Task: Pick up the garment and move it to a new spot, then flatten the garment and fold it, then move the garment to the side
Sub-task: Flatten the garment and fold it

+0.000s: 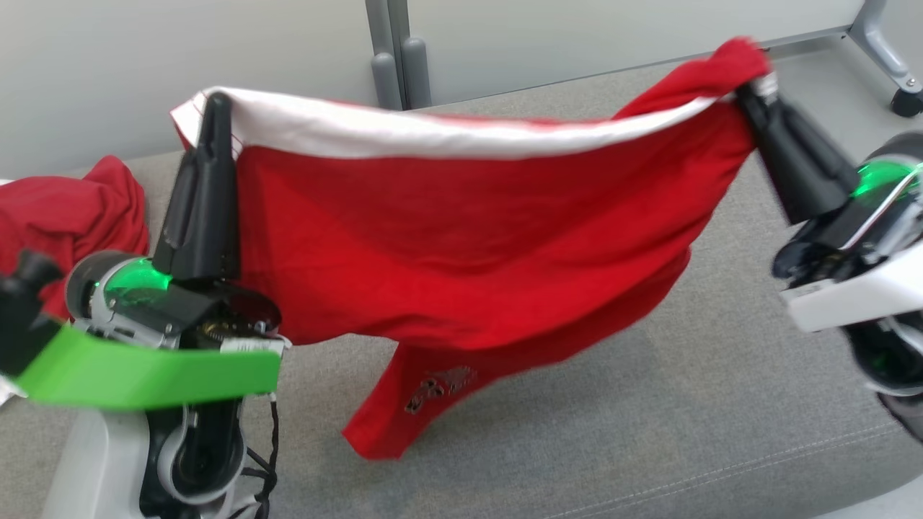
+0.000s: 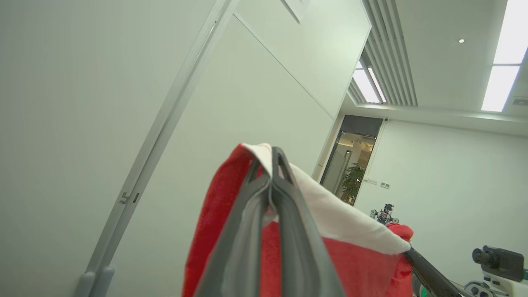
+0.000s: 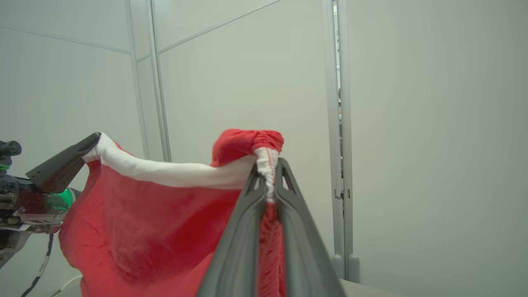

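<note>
The garment (image 1: 461, 238) is red with a white band along its top edge, and it hangs stretched between my two grippers above the grey cushion (image 1: 649, 404). My left gripper (image 1: 216, 108) is shut on its left top corner, and the left wrist view shows the fingers pinching the red and white cloth (image 2: 231, 214). My right gripper (image 1: 750, 90) is shut on the bunched right corner, also seen in the right wrist view (image 3: 270, 165) with the cloth (image 3: 144, 214) sagging toward my left gripper (image 3: 93, 142). A lower flap with a small print (image 1: 436, 386) dangles down to the cushion.
A second red cloth (image 1: 72, 209) lies crumpled at the left end of the cushion. Pale wall panels (image 1: 180, 50) rise behind it, with a grey post (image 1: 396, 58) in the middle. A wheeled frame leg (image 1: 898, 79) stands at the far right.
</note>
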Controlling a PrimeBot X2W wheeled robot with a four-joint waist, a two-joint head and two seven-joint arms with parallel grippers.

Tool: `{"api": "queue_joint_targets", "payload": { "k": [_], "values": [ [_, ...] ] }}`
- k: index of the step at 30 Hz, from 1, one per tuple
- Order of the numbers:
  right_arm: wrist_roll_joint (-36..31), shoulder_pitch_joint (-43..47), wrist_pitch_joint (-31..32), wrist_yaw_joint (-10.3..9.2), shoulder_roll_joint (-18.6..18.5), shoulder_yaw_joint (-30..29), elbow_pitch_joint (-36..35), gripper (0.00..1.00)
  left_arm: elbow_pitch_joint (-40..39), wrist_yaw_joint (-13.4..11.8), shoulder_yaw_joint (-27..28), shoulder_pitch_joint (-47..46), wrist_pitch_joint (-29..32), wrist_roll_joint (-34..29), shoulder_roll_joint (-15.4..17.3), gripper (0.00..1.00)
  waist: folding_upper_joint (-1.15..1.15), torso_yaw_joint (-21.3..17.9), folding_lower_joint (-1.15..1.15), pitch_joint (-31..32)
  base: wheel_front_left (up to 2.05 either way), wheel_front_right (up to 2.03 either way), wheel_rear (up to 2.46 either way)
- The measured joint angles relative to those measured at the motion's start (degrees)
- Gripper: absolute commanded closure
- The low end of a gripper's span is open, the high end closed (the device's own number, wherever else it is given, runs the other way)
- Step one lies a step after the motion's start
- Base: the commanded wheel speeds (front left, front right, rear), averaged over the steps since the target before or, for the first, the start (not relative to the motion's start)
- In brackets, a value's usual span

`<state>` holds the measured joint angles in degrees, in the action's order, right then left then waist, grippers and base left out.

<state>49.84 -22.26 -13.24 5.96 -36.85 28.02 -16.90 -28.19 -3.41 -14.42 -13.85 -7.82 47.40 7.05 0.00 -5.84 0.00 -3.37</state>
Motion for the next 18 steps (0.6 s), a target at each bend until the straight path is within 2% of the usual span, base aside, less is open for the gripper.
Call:
{"api": "queue_joint_targets", "payload": {
  "k": [3, 5, 8, 10, 12, 15, 18],
  "values": [
    [2.32, -1.04, 4.50, 0.12, 1.98, 4.00, 4.86, 1.00, 7.25, -1.20, 1.09, -0.32, 3.93, 2.31, 1.03, 1.00, 0.00, 0.22, 0.00, -0.97, 0.00, 0.00, 0.00],
    [2.89, -4.71, 6.88, 0.02, 4.71, 5.38, 10.25, 1.00, 14.07, -1.60, 1.63, -2.50, 6.50, 1.99, 2.91, 1.00, 0.00, 0.54, 0.00, -1.64, 0.00, 0.00, 0.00],
    [0.85, -15.53, 8.23, -2.70, 9.71, 4.22, 17.33, 1.00, 22.02, -1.83, 3.60, -10.56, 8.64, -0.01, 5.23, 1.00, 0.00, 1.38, 0.00, -2.23, 0.00, 0.00, 0.00],
    [-0.36, -23.53, 6.23, -4.88, 13.65, 0.35, 18.45, 1.00, 22.43, -1.83, 5.14, -18.72, 8.14, -1.24, 5.05, 1.00, 0.00, 1.96, 0.00, -2.51, 0.00, 0.00, 0.00],
    [-1.43, -29.44, 3.60, -5.66, 15.64, -1.60, 18.61, 1.00, 21.93, -1.83, 5.59, -26.49, 7.51, -1.67, 4.02, 1.00, 0.00, 2.57, 0.00, -2.70, 0.00, 0.00, 0.00],
    [-1.99, -29.69, 2.74, -5.99, 15.57, -0.24, 21.39, 1.00, 22.14, -1.83, 4.64, -29.27, 7.87, -1.12, 2.77, 1.00, 0.00, 3.35, 0.00, -3.00, 0.00, 0.00, 0.00],
    [-2.41, -22.84, 3.80, -5.98, 15.64, 3.88, 26.94, 1.00, 24.96, -1.54, 2.32, -24.35, 9.13, -0.49, 2.81, 1.00, 0.00, 3.63, 0.00, -3.83, 0.00, 0.00, 0.00]
  ]
}}
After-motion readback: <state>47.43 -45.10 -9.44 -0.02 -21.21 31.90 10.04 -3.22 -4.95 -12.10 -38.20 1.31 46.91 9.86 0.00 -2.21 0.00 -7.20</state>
